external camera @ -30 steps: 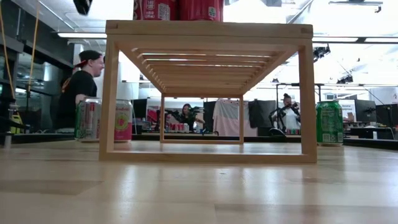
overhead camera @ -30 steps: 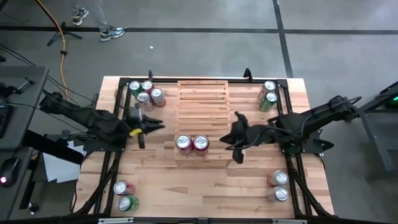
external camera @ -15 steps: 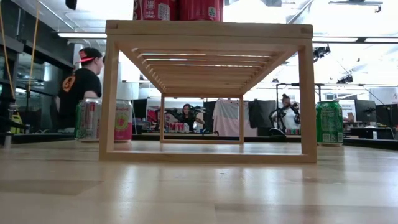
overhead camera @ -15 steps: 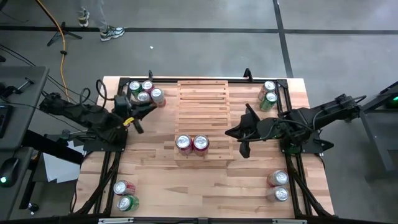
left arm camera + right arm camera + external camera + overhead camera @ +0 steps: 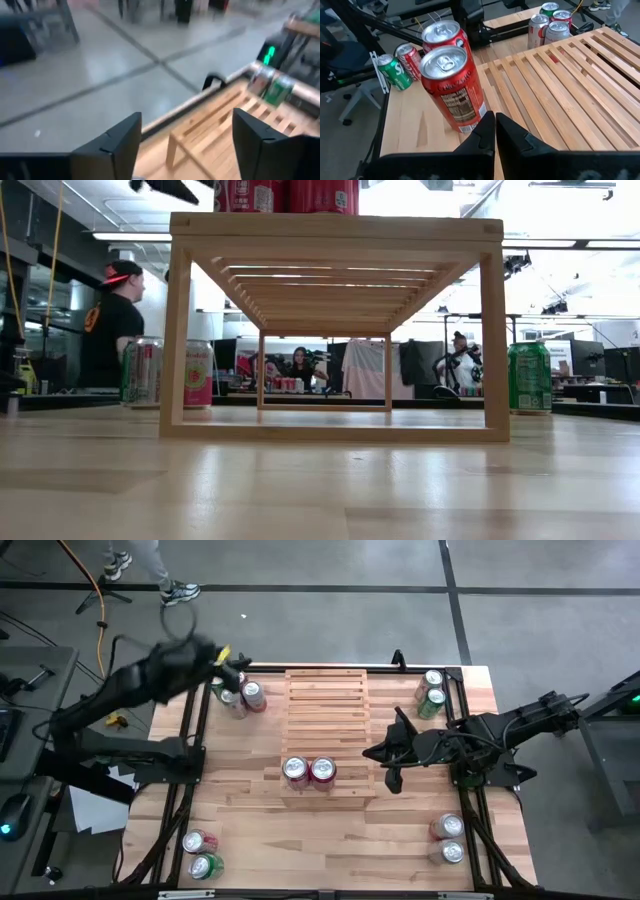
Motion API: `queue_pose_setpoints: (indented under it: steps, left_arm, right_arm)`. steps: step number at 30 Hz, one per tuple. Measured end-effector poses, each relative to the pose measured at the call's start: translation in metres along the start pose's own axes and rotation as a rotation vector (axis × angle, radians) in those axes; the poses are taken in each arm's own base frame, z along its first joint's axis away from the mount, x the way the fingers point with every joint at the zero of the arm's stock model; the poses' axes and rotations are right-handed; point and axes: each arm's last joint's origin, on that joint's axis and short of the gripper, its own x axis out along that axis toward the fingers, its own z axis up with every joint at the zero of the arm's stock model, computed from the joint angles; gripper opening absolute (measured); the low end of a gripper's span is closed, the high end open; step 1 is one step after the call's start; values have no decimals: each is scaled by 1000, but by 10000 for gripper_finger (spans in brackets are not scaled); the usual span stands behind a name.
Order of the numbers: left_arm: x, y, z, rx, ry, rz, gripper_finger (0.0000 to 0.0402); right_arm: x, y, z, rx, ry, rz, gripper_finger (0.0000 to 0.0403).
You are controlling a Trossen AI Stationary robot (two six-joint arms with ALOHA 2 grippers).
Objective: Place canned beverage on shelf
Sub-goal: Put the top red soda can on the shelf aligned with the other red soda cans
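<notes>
The pale slatted shelf [image 5: 326, 725] stands mid-table. Two red cans [image 5: 308, 770] stand upright side by side on its near tier, also seen close up as cans [image 5: 451, 87] in the right wrist view. My right gripper [image 5: 387, 768] hovers just right of them, shut [image 5: 494, 131] and empty. My left gripper [image 5: 226, 664] is raised over the cluster of cans [image 5: 240, 695] at the far left corner. It is open [image 5: 185, 145] with nothing between its fingers. Its dark tip [image 5: 170, 189] shows high in the low view.
More cans stand in pairs at the far right [image 5: 431, 690], near left [image 5: 200, 853] and near right [image 5: 447, 838] corners. A person [image 5: 110, 320] stands behind the table, and feet [image 5: 150, 575] show on the floor beyond its far edge.
My left arm has risen from beside the shelf's left side and swung toward the table's far left corner, ending above the can cluster there. The two cans on the shelf have stayed put.
</notes>
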Motion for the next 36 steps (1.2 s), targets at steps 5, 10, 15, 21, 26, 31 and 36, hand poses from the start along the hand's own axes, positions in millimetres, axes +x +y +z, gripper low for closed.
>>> queue_pose_setpoints:
  steps: [5,10,15,21,26,31,36]
  left_arm:
    - [72,9,9,58,316,28,254]
    - [136,30,5,11,619,182,270]
    - [175,52,-15,-85,895,314,269]
    - [191,72,-43,-150,1081,412,269]
    - [200,83,-52,-254,1024,466,269]
    - [207,93,-58,-336,969,506,269]
    - [210,100,-71,-385,995,513,269]
  right_arm:
    - [0,-1,-3,9,27,-13,0]
    - [0,-2,-4,11,43,-21,0]
    - [0,-2,-4,12,38,-27,0]
    - [0,-3,-4,6,27,-50,0]
    - [0,-4,-3,4,15,-73,0]
    - [0,-4,-3,8,15,-74,0]
    - [0,-4,-3,25,14,-74,0]
